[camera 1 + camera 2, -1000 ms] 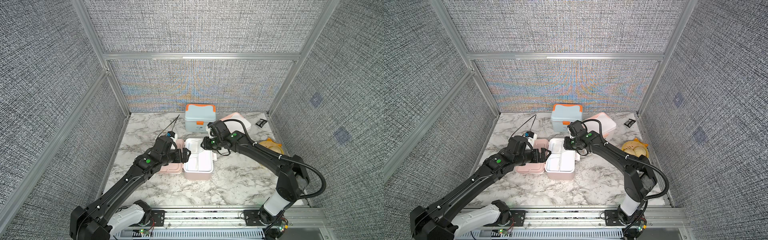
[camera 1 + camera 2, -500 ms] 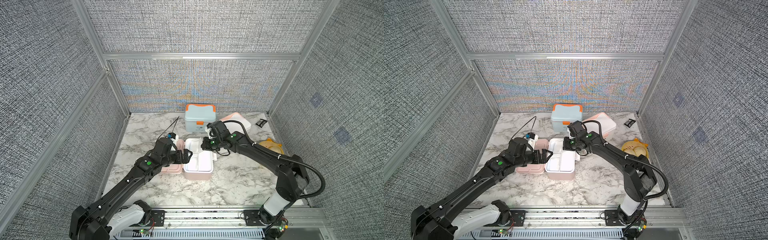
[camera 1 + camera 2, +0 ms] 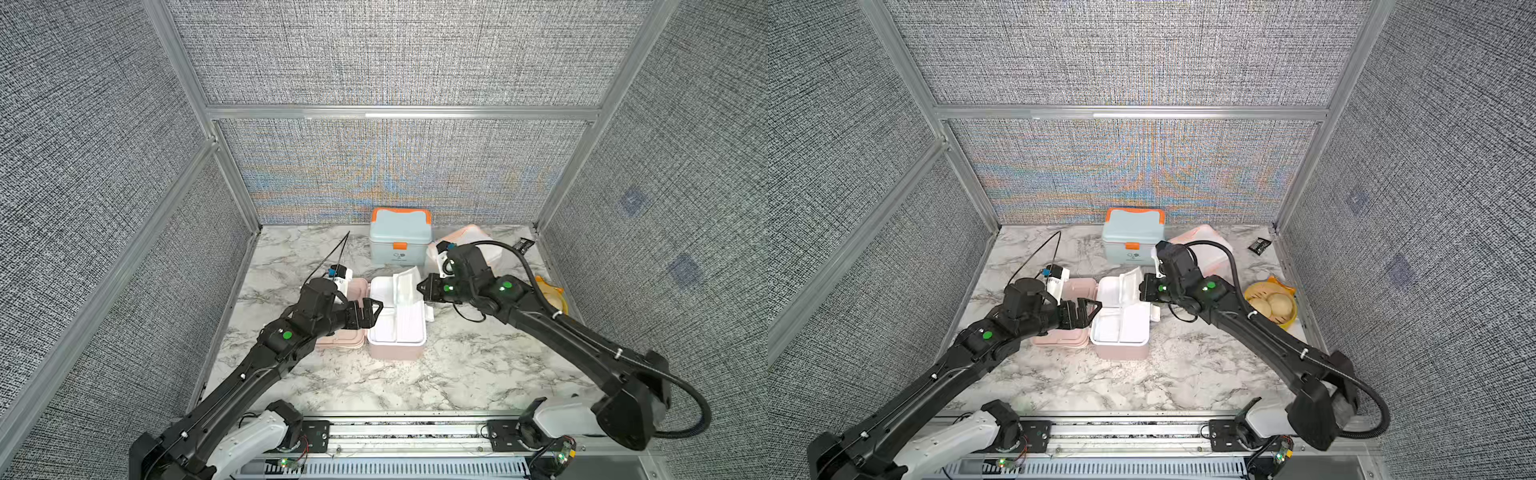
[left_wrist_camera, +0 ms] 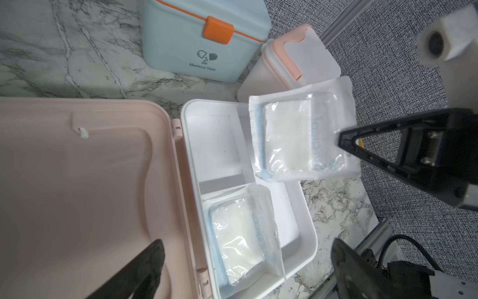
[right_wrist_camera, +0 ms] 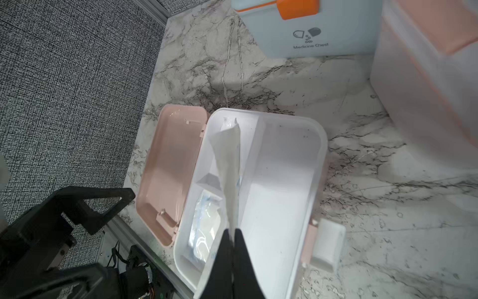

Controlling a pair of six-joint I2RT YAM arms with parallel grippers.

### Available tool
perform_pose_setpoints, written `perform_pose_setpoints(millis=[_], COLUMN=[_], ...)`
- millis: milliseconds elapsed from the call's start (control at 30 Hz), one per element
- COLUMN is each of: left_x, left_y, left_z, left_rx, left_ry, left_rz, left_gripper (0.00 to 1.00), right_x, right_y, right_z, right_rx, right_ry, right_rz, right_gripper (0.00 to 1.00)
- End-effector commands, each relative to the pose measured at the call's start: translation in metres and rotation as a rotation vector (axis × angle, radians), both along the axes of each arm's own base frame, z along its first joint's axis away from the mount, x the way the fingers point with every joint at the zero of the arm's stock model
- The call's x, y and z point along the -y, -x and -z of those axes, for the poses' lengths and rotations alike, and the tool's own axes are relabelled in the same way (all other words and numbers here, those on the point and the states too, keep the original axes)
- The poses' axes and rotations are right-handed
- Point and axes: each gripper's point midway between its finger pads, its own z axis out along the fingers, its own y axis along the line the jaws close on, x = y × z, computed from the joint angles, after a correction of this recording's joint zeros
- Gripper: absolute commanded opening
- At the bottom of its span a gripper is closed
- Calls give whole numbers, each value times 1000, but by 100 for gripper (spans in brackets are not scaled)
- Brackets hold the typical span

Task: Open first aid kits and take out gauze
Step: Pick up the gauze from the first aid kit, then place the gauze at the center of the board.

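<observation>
The right end effector pinches a clear-sealed white gauze packet above the open pink-and-white kit; the left end effector gapes empty

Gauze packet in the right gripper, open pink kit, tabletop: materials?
Gauze packet: clear glossy film over a white pad, crinkled, likely plastic with a paper-like back. Right gripper pinches its edge.
Pink kit: smooth, matte moulded plastic, with moulded hinges.
Tabletop: marble-patterned; stone or laminate, unclear.

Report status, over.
Right gripper shut on gauze packet, lifted over open pink kit. Left gripper open, empty. Second packet inside. Nothing blocking.
</observation>
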Motion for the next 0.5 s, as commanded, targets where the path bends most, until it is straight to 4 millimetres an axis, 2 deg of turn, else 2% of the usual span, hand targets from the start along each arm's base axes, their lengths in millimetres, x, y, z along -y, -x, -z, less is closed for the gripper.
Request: perform_pose_setpoints(millis=[0, 267, 300, 467], left_x=[-10, -21, -21, -20], left_y=[2, 7, 7, 4], left_z=[-2, -5, -5, -2], left_rx=[24, 41, 42, 36], left_ry=[-30, -48, -46, -53], left_rz=[-27, -54, -53, -56], left_gripper=[99, 99, 100, 99], right_x=[27, 119, 131, 167], right_y=[9, 53, 61, 74], right_z=[-1, 18, 34, 62], right_rx=[25, -15, -54, -150], right_ry=[31, 169, 205, 283], right_rz=[41, 140, 148, 200], right_gripper=[0, 0, 0, 0])
